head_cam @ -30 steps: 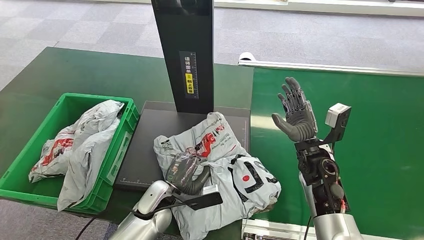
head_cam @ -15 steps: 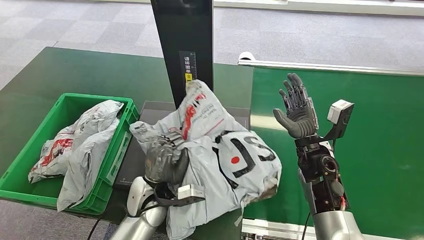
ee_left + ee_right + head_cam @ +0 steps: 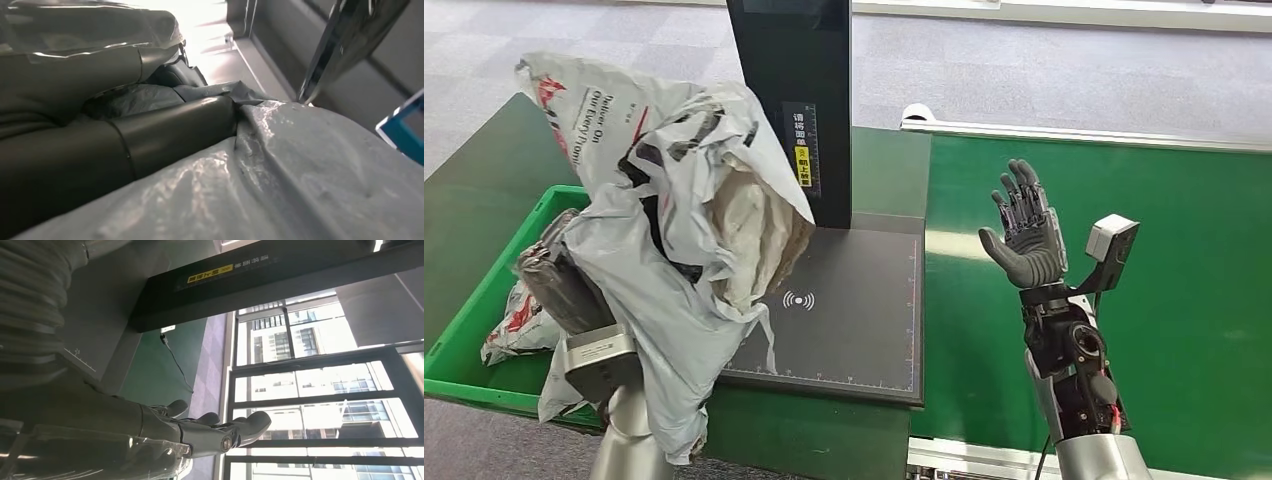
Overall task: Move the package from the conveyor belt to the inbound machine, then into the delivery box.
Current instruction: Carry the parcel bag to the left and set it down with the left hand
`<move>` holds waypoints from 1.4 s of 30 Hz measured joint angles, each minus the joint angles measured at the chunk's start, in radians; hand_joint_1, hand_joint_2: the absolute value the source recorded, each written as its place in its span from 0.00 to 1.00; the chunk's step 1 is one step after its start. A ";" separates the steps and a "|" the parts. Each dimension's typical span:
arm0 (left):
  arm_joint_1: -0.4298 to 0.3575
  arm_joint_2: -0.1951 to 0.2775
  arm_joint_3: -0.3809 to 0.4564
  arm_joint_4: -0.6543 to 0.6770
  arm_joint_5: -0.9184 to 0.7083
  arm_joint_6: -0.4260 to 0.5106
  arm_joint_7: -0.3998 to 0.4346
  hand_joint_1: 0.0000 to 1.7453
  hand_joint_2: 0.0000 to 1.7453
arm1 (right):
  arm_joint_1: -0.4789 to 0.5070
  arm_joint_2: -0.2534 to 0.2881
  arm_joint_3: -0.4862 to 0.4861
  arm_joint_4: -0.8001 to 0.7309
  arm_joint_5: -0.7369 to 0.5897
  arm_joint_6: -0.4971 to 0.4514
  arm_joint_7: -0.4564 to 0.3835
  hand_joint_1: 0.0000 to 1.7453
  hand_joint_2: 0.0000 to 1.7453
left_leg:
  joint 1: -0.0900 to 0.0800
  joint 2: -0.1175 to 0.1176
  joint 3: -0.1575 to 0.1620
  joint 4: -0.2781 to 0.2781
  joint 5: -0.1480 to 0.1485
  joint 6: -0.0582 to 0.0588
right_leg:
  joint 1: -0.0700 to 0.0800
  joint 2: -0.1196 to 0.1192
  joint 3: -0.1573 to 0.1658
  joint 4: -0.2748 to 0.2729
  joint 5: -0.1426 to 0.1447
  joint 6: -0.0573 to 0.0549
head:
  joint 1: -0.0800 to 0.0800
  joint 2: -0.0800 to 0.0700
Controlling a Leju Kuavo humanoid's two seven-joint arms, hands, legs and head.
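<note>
My left hand [image 3: 559, 280] grips a large crumpled grey package [image 3: 674, 210] and holds it high above the green delivery box [image 3: 469, 375], between the box and the black scanner plate [image 3: 844, 310] of the inbound machine. The bag hangs down over the box's right wall and hides most of the hand. In the left wrist view my thumb [image 3: 165, 130] presses into the grey plastic package [image 3: 300, 180]. My right hand [image 3: 1024, 225] stands upright over the green conveyor belt [image 3: 1164, 290], fingers spread, holding nothing. The right wrist view shows the right hand [image 3: 200, 432] with fingers [image 3: 240, 427] extended.
The machine's black post [image 3: 799, 100] rises behind the plate. Two more grey packages [image 3: 519, 320] lie in the box under the held one. A silver rail [image 3: 1084, 135] borders the belt's far side, and the table's front edge is close below.
My left hand has lifted the package off the scanner plate and swung it up and left over the box. The right hand stayed raised, drifting slightly right.
</note>
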 joint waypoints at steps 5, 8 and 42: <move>-0.004 -0.005 0.118 -0.096 -0.092 0.000 0.000 1.00 0.00 | 0.015 -0.001 0.012 -0.007 0.000 -0.018 -0.005 0.00 1.00 | 0.000 0.000 0.000 0.000 0.000 0.000 | 0.000 0.000 0.000 0.000 0.000 0.000 | 0.000 0.000; -0.028 -0.009 0.243 -0.144 -0.282 0.000 0.000 1.00 0.00 | 0.027 -0.001 0.021 -0.008 0.009 -0.037 -0.013 0.00 1.00 | 0.000 0.000 0.000 0.000 0.000 0.000 | 0.000 0.000 0.000 0.000 0.000 0.000 | 0.000 0.000; -0.078 -0.025 0.758 0.035 -0.643 -0.001 0.017 1.00 0.00 | 0.121 -0.008 0.041 -0.099 0.040 -0.075 -0.010 0.00 1.00 | 0.000 0.000 0.000 0.000 0.000 0.000 | 0.000 0.000 -0.001 0.000 0.000 0.000 | 0.000 0.000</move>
